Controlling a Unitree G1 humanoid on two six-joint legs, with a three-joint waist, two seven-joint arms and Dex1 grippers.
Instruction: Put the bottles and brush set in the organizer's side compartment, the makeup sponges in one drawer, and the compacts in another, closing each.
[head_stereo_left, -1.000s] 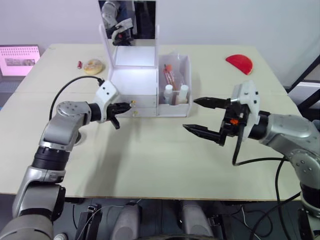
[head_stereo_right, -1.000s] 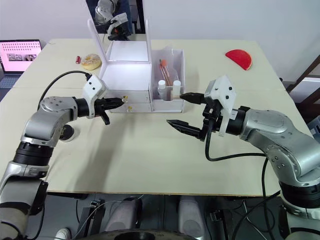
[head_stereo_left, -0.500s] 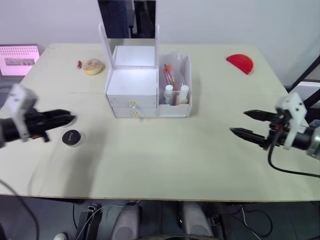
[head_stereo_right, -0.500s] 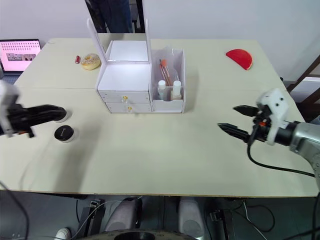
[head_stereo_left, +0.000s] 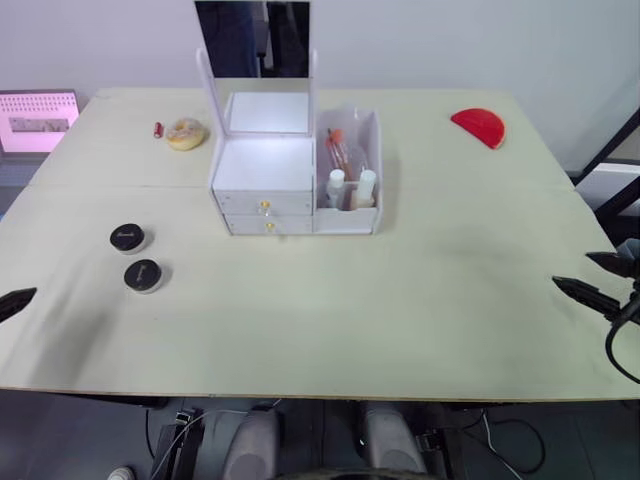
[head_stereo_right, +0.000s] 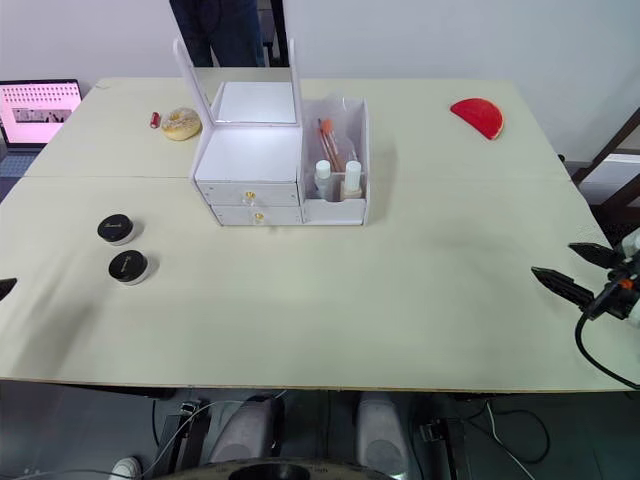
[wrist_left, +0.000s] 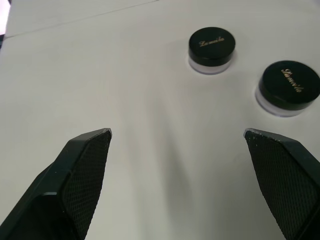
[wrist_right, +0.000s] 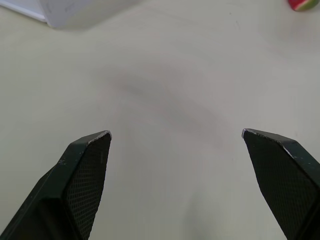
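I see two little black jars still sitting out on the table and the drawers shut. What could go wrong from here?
The two black-lidded compacts lie close together, so the open left hand could knock one while reaching for the other. Both drawers of the organizer are shut and have small knobs; a pull might drag the light-looking box instead of opening it. The upright mirror could also be bumped.

Bare table (head_stereo_left: 400, 300) before organizer (head_stereo_left: 295, 185)

You have the organizer (head_stereo_left: 296, 180) mid-counter (head_stereo_left: 400, 300), 2 bottles (head_stereo_left: 352, 186) in its right side compartment. 2 compacts (head_stereo_left: 135, 257) lie to its front-left, side by side, well apart from it.
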